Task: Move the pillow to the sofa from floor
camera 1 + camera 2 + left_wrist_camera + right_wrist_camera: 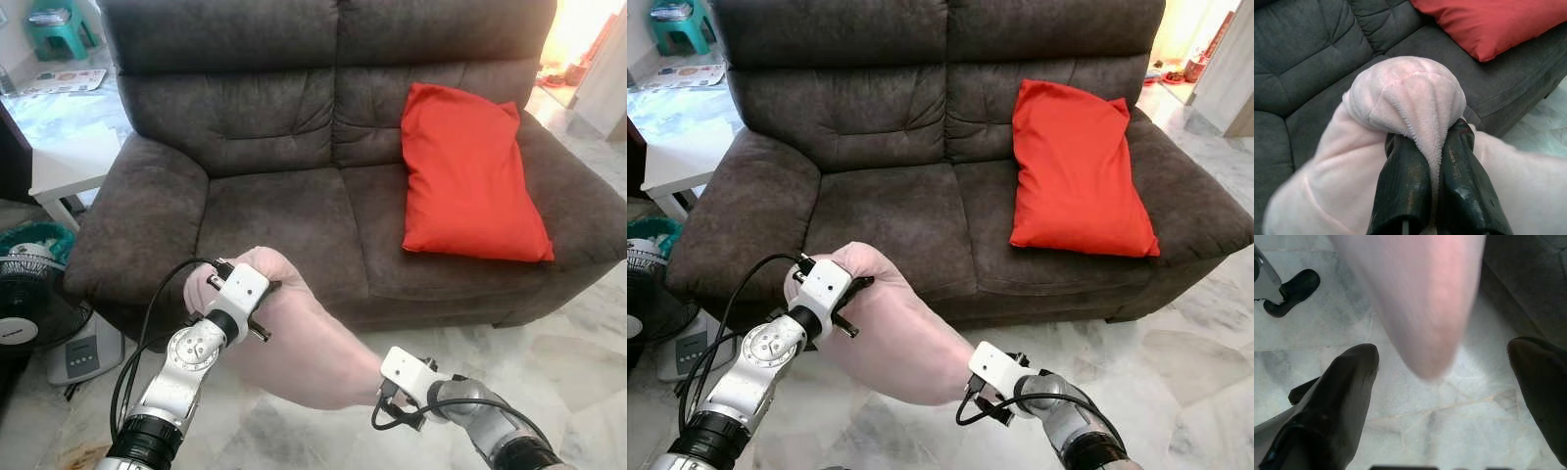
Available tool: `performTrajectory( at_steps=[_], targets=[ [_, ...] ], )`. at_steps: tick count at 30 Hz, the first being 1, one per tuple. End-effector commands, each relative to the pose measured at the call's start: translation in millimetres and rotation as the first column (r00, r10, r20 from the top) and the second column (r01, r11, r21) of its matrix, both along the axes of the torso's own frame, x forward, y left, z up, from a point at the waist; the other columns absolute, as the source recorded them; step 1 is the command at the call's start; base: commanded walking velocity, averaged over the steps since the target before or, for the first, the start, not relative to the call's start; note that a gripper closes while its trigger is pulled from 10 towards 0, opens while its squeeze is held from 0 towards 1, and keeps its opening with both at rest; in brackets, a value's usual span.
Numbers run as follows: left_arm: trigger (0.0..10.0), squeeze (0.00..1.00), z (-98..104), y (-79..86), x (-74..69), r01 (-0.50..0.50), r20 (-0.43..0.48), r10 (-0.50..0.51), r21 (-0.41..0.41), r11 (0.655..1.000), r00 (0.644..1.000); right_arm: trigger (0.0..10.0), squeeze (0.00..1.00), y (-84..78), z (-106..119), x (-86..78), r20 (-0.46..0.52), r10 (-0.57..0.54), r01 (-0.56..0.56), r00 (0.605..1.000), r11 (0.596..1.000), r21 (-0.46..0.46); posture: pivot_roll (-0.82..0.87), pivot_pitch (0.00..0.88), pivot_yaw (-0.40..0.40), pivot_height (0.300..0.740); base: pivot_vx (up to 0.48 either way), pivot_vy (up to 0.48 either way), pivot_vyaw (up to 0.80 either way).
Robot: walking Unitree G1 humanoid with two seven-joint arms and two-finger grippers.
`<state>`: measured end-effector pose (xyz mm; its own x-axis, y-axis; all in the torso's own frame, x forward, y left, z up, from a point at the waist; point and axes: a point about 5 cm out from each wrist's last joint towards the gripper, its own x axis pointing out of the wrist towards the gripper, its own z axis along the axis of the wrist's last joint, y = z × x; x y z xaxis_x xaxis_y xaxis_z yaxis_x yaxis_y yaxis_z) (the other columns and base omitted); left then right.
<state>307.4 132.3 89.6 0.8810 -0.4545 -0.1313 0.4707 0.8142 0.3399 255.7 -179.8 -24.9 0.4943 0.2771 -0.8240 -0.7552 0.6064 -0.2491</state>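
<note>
Currently the left pincer (1432,161) is clamped on a bunched corner of the pale pink plush pillow (294,343), held off the floor just before the dark brown fabric sofa (274,211). Long axis slopes down toward the right pincer (1442,396), fingers wide, below its tip.

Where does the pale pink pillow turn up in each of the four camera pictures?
Left eye view: pink pillow at lower centre, pinched by the left gripper.
Right eye view: lower centre, before the sofa.
Left wrist view: bunched in the middle, between the fingers.
Right wrist view: blurred, hanging from the top.
Shared landmark: the dark sofa.
</note>
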Motion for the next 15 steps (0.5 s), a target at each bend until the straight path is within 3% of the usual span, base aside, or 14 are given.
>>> performTrajectory(
  at_steps=[1,3,4,5,15],
  targets=[
    [10.0,0.00,30,-6.1,9.1,0.022,0.123,-0.020,-0.009,1.000,0.992,0.0,0.00,2.5,-4,-3.1,-0.034,-0.010,0.011,0.999,1.000,0.021,0.13,0.067,-0.006,0.740,0.000,0.000,0.00],
    [10.0,0.00,30,-6.4,9.2,0.022,0.124,-0.020,-0.011,1.000,0.992,0.0,0.00,4.5,-8,-6.5,-0.055,-0.005,0.006,0.998,1.000,0.030,0.13,0.068,-0.006,0.740,0.000,0.000,0.00],
    [10.0,0.00,31,-6.7,9.2,0.022,0.125,-0.021,-0.011,1.000,0.992,7.3,0.00,6.2,-11,-9.9,-0.074,0.000,0.003,0.997,0.999,0.036,0.13,0.068,-0.006,0.740,0.000,0.000,0.00],
    [10.0,0.00,31,-6.7,9.1,0.022,0.125,-0.021,-0.011,1.000,0.992,10.0,0.00,7.2,-12,-11.8,-0.085,0.003,0.000,0.996,0.999,0.041,0.13,0.068,-0.006,0.740,0.000,0.000,0.00],
    [10.0,0.00,31,-5.0,9.2,0.021,0.123,-0.020,-0.006,1.000,0.992,10.0,0.00,7.6,-16,-12.8,-0.100,-0.012,0.016,0.995,0.999,0.045,0.13,0.072,-0.006,0.740,0.000,0.000,0.00]
  ],
)
